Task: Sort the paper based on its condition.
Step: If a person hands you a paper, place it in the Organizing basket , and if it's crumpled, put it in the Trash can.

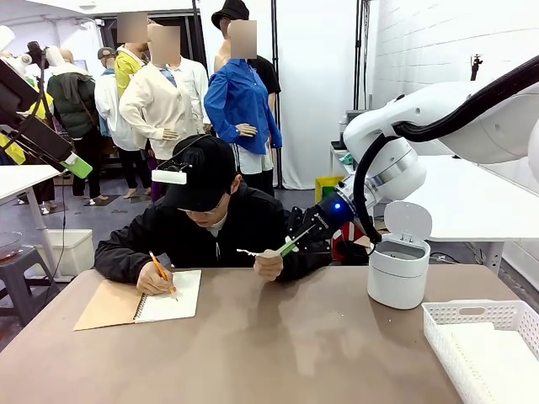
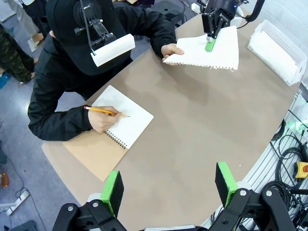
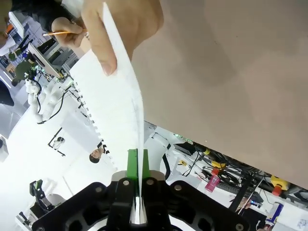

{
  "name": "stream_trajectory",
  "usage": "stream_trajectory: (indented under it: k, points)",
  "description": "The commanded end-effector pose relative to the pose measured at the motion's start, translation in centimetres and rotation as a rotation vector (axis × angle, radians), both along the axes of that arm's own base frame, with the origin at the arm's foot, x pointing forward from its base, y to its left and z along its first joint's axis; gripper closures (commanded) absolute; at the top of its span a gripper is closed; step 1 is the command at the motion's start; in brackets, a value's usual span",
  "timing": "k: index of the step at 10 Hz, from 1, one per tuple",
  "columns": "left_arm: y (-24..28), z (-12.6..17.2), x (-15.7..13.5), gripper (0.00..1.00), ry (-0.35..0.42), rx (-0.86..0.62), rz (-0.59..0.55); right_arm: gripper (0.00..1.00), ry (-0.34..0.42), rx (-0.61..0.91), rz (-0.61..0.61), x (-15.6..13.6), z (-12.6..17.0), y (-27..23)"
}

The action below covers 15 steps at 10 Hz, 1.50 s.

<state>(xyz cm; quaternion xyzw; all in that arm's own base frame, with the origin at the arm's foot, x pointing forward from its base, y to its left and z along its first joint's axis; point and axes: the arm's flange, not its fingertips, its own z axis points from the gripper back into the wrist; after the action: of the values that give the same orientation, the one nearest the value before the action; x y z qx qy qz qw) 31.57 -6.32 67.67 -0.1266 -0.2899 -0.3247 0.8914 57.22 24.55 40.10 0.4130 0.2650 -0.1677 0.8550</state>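
Right tool (image 2: 210, 44) clamped shut on flat white torn-edged paper sheet (image 2: 219, 52), person's hand (image 2: 172, 50) holding far edge for handover; left tool (image 2: 168, 185) wide open, empty.

A brown table (image 1: 278, 345) carries an open spiral notebook (image 1: 139, 300) with a tan cover at its far left; a white lidded bin (image 1: 398, 261), lid up, stands far right; a white slotted basket (image 1: 484, 349) sits at the near right corner.

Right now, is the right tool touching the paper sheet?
Touching. In the right wrist view, the right tool is shut on the paper sheet, its green pads pressing both sides.
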Motion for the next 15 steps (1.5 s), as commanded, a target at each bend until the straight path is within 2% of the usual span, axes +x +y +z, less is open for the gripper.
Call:
stream_trajectory:
  k: [1, 3, 6, 8, 11, 12, 14, 15]
  points:
    - [0.0, 0.0, 0.0, 0.0, -0.005, -0.002, 0.002, 1.0, -0.038, 0.076, 0.015, -1.1, 1.3, -0.6]
    - [0.0, 0.0, 0.0, 0.0, -0.005, -0.002, 0.002, 1.0, -0.197, 0.106, 0.092, -1.4, 5.7, -0.9]
    - [0.0, 0.0, 0.0, 0.0, -0.005, -0.002, 0.002, 1.0, -0.478, 0.155, 0.174, -1.9, 12.9, -2.1]
    - [0.0, 0.0, 0.0, 0.0, -0.005, -0.002, 0.002, 1.0, -0.681, 0.081, 0.291, -3.0, 17.1, -3.7]
    - [0.0, 0.0, 0.0, 0.0, -0.005, -0.002, 0.002, 1.0, -0.987, 0.061, 0.499, -4.7, 23.4, -6.8]
    - [0.0, 0.0, 0.0, 0.0, -0.005, -0.002, 0.002, 1.0, -1.074, -0.018, 0.567, -5.3, 25.3, -7.8]
    - [0.0, 0.0, 0.0, 0.0, -0.005, -0.002, 0.002, 1.0, -1.209, -0.189, 0.563, -5.5, 28.2, -9.8]
    - [0.0, 0.0, 0.0, 0.0, -0.005, -0.002, 0.002, 1.0, -1.242, -0.259, 0.554, -5.9, 29.6, -10.5]
